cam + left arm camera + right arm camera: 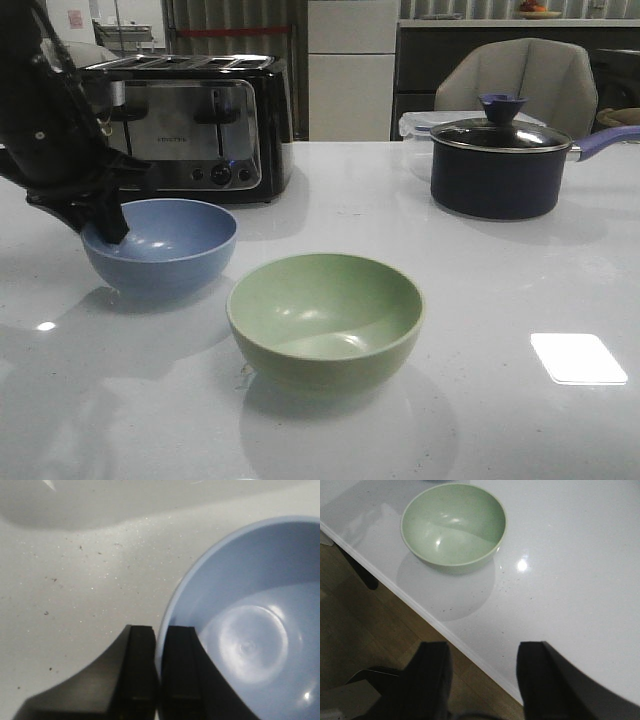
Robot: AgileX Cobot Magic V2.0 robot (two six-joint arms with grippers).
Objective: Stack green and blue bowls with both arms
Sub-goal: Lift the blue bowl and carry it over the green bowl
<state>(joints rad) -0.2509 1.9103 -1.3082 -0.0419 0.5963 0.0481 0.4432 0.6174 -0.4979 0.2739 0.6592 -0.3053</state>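
Observation:
The dusty light blue bowl [160, 245] stands on the white table at the left. My left gripper [103, 222] is shut on its near-left rim; the left wrist view shows the rim [165, 625] pinched between the two black fingers [142, 670], one outside, one inside the blue bowl [250, 630]. The pale sage green bowl [325, 315] stands upright in the middle front, apart from the blue one. It also shows in the right wrist view [454, 525]. My right gripper [482, 680] is open and empty, above the table's front edge, out of the front view.
A black and silver toaster [195, 125] stands behind the blue bowl. A dark navy lidded pot [500, 165] with a long handle stands at the back right. The table's front edge [435, 620] runs under my right gripper, with wooden floor [370, 630] beyond it.

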